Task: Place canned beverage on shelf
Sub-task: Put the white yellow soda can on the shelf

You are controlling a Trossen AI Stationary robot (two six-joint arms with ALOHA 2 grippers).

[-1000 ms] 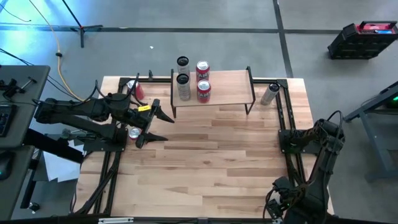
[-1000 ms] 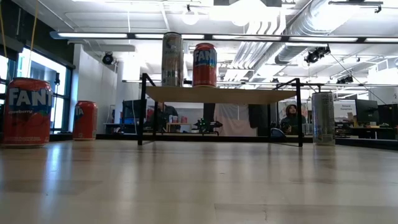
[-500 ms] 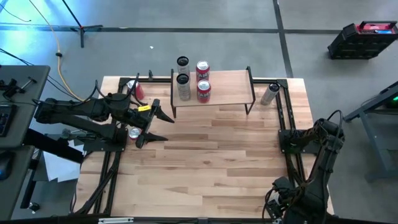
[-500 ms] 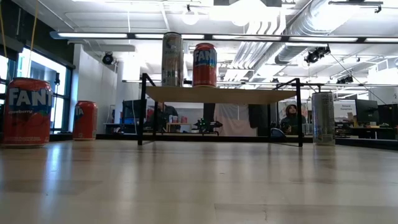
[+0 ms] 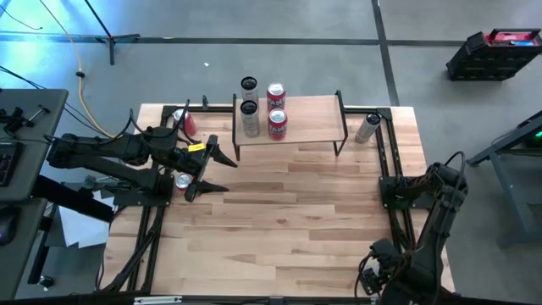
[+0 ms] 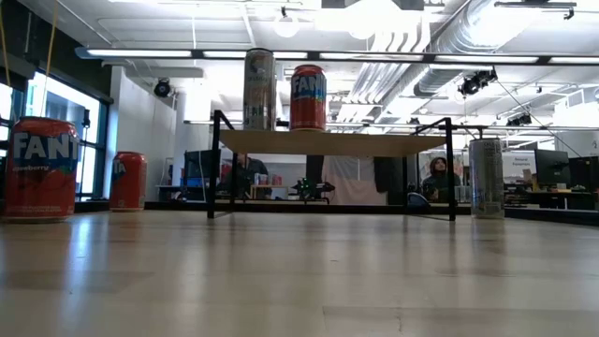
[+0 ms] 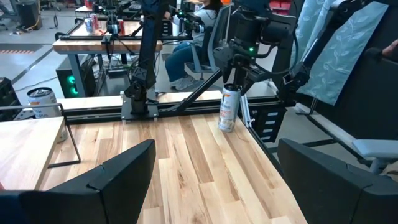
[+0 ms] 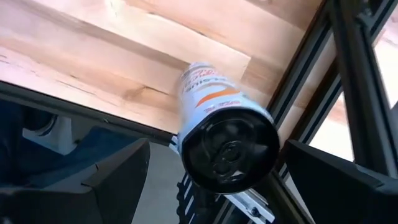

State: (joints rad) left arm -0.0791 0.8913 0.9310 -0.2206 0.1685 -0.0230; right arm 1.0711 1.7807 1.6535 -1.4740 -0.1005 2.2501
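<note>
The shelf (image 5: 288,119) shows a pale wooden plank top on thin black metal legs, standing at the far edge of the butcher-block bench (image 5: 279,220). Four cylindrical cans sit on its left end: two silver (image 5: 249,117), two red (image 5: 277,124). Two more red cans (image 6: 39,168) wait at bench left, a slim silver can (image 5: 367,128) at right. Left end effector (image 5: 213,172) hangs released beside the shelf, empty; right end effector (image 8: 211,180), fingers spread, grasps nothing. Nothing has shifted since a second ago.
</note>
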